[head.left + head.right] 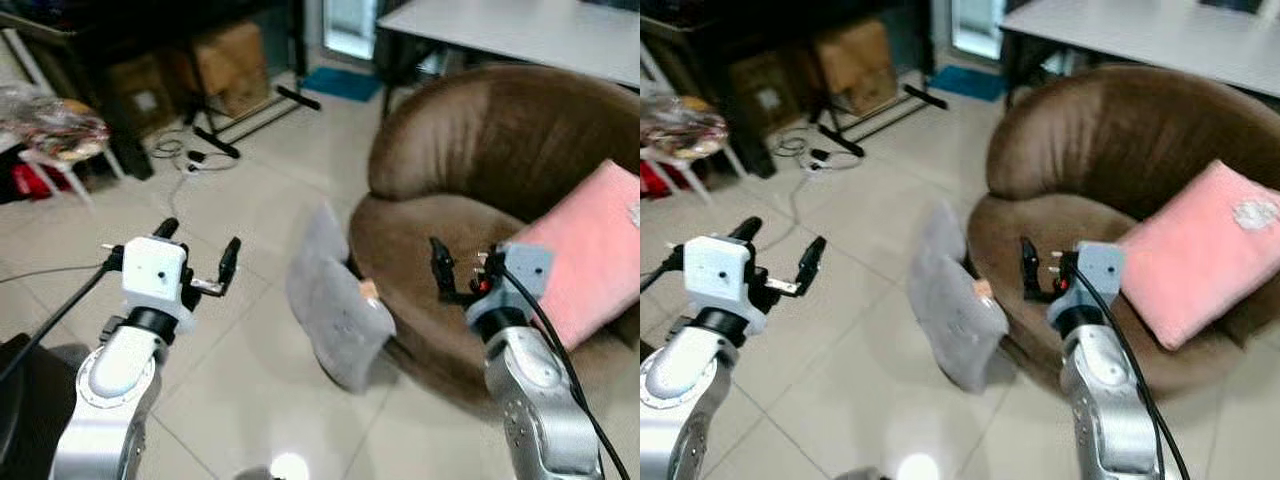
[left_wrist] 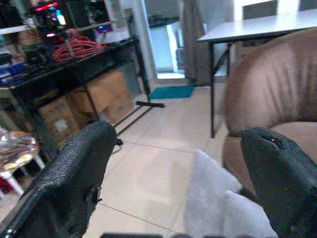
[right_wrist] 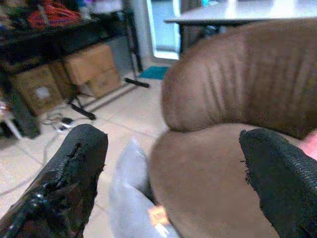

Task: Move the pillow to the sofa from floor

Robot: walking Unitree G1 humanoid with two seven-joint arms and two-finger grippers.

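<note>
A grey pillow (image 1: 335,310) stands on the tiled floor, leaning against the front of a round brown sofa (image 1: 500,140). A pink pillow (image 1: 590,250) rests on the sofa seat at the right. My left gripper (image 1: 200,242) hovers open over the floor to the left of the grey pillow, holding nothing. My right gripper (image 1: 457,268) is open above the sofa's seat edge, just right of the grey pillow. The left wrist view shows the grey pillow (image 2: 223,208) low between the fingers (image 2: 74,183). In the right wrist view the grey pillow (image 3: 129,198) sits beside the sofa seat (image 3: 213,173).
Cardboard boxes (image 1: 235,65) sit under a dark shelf at the back left. A black stand's legs (image 1: 215,140) and cables (image 1: 190,160) lie on the floor. A white stool (image 1: 60,150) with items stands far left. A white table (image 1: 520,30) is behind the sofa.
</note>
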